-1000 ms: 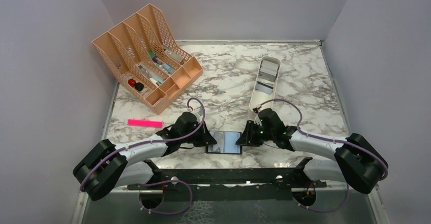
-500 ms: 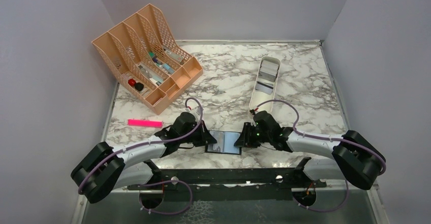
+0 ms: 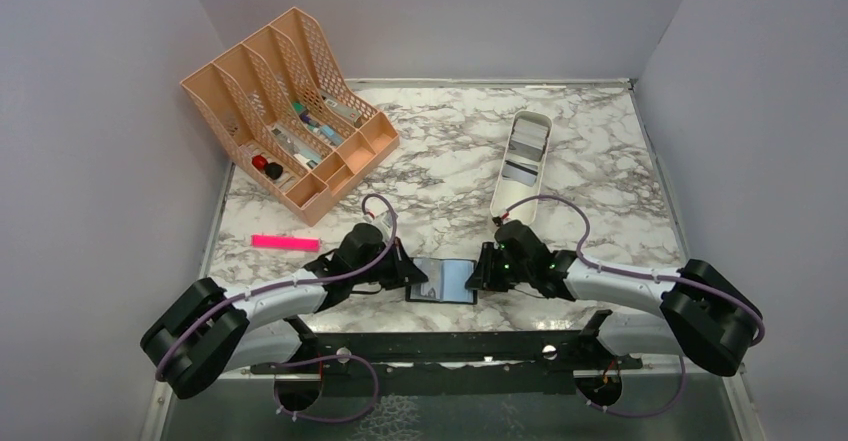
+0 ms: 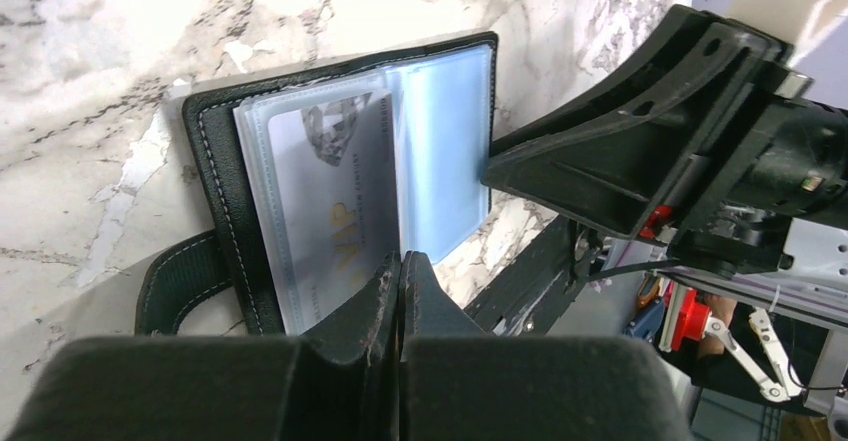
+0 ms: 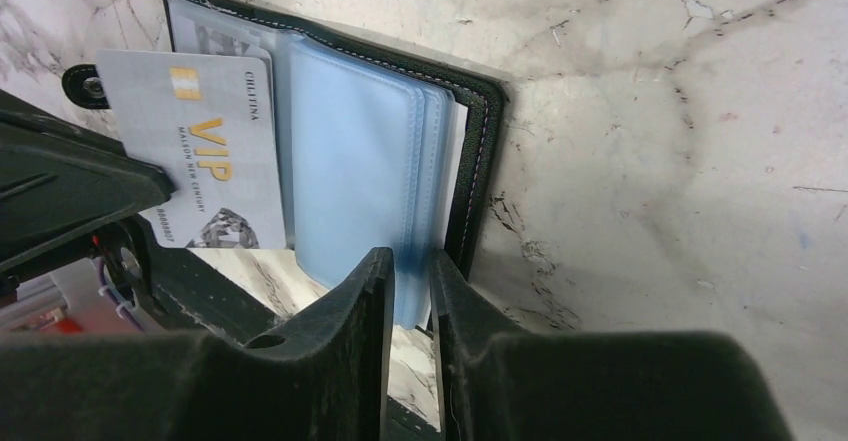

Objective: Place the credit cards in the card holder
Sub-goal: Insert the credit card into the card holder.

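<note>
The card holder, a black wallet with blue plastic sleeves, lies open on the marble near the front edge. A silver credit card marked VIP is held up above its left page. My left gripper is shut on that card's edge. From the right, my right gripper has its fingers closing on the edge of the blue sleeves. Several more credit cards lie in a white tray.
The white oblong tray stands at mid right behind the right arm. A peach desk organizer with small items fills the back left. A pink marker lies left of the left arm. Grey walls close three sides.
My right gripper has come down a little onto the holder and its jaws have narrowed around the blue sleeves. The left gripper and card have stayed put.
</note>
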### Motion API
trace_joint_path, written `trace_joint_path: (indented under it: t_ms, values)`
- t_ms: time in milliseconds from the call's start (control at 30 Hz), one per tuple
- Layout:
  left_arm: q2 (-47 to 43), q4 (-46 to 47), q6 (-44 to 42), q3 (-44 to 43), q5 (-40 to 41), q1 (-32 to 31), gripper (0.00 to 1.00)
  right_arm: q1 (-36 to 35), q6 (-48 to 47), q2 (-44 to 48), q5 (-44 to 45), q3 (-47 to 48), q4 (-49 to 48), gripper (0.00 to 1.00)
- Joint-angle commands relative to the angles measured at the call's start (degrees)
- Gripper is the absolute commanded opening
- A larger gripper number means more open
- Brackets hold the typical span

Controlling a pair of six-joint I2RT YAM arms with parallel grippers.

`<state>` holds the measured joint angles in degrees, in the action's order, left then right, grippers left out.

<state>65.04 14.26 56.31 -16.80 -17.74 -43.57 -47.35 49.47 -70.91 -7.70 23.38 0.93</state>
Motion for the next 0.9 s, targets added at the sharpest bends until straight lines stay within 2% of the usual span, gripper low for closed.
trace_joint_path:
  t_ms: [0,667,867]
  values:
    - [2.3,5.1,1.6,0.9,-1.8,0.2,0.0,-1.4,0.3,-1.7,3.1,0.1,2.0,0.24]
    - [4.9,6.3,2.0,1.7,-0.6,0.2,0.0,-2.5,1.0,-1.7,3.6,-0.3,1.4,0.2]
    - [5.1,2.4,0.1,0.8,1.9,0.2,0.0,-2.5,0.8,-1.1,4.0,-0.1,2.0,0.2]
